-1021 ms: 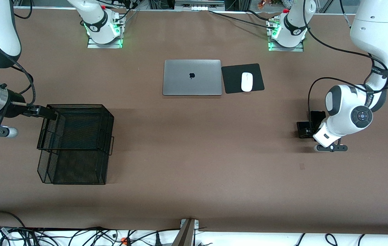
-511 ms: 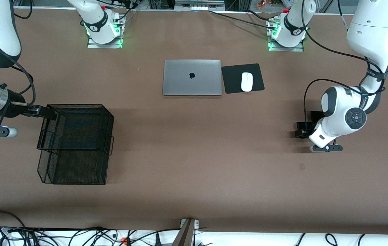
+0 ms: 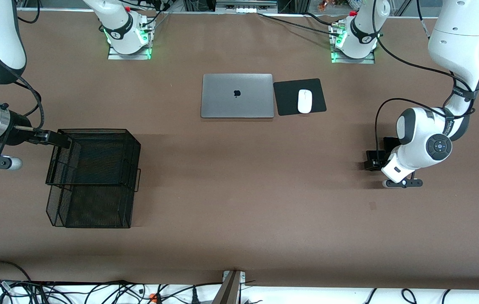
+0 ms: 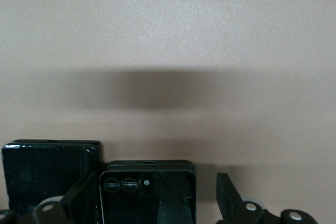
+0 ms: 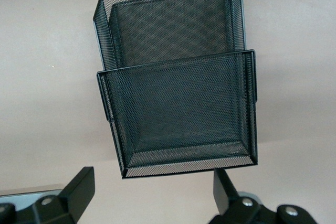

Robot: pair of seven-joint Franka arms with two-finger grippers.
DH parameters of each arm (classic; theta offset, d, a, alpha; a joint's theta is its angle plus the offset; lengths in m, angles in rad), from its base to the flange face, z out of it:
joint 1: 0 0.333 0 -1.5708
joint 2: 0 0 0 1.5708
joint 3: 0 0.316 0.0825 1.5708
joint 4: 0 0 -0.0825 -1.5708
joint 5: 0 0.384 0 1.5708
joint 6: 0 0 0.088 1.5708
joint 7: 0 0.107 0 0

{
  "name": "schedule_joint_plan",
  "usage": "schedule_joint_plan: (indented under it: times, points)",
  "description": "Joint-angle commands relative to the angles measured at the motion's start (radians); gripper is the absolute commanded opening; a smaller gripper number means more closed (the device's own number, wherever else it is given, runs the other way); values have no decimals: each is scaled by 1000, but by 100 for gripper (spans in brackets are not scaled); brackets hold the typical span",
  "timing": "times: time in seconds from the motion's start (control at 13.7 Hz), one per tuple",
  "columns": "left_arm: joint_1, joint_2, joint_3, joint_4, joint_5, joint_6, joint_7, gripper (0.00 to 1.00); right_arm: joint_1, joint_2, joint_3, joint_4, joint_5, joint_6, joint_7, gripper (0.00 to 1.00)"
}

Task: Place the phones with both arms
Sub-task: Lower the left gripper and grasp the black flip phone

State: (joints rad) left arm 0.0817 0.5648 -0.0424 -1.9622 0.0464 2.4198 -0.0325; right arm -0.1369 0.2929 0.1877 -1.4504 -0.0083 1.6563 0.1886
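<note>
A small near-square black phone [image 4: 147, 192] with two lenses lies flat on the table. My left gripper [image 4: 155, 203] is open and low over it, one finger [image 4: 228, 195] on each side, neither clearly touching. A second black phone [image 4: 50, 169] lies beside it. In the front view the left arm's wrist [image 3: 418, 143] covers most of them, and a black phone corner [image 3: 391, 142] shows. My right gripper [image 5: 152, 190] is open and holds nothing. It hangs by the edge of the black mesh tray [image 3: 96, 177] at the right arm's end, where the right arm waits.
The mesh tray [image 5: 178, 77] has two tiers, both bare inside. A shut silver laptop [image 3: 237, 96] and a white mouse [image 3: 304, 101] on a black pad [image 3: 285, 99] lie nearer the robots' bases. Cables run along the table edge nearest the front camera.
The left arm's wrist has shifted slightly toward the right arm's end of the table, then held still. The right arm has not moved.
</note>
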Motion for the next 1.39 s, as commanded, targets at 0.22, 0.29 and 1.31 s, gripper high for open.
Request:
schedule_joint_plan:
  times: [0.22, 0.29, 1.31]
  points:
    - [4, 24, -4, 3, -60, 39, 0, 100, 0, -23, -2, -19, 16, -7, 2, 100]
    - [3, 26, -4, 3, -69, 51, -1, 100, 0, -23, -2, -19, 16, -7, 2, 100]
    - [-5, -49, -5, -124, 18, 59, 31, 100, 2, -23, -1, -19, 16, -7, 2, 100]
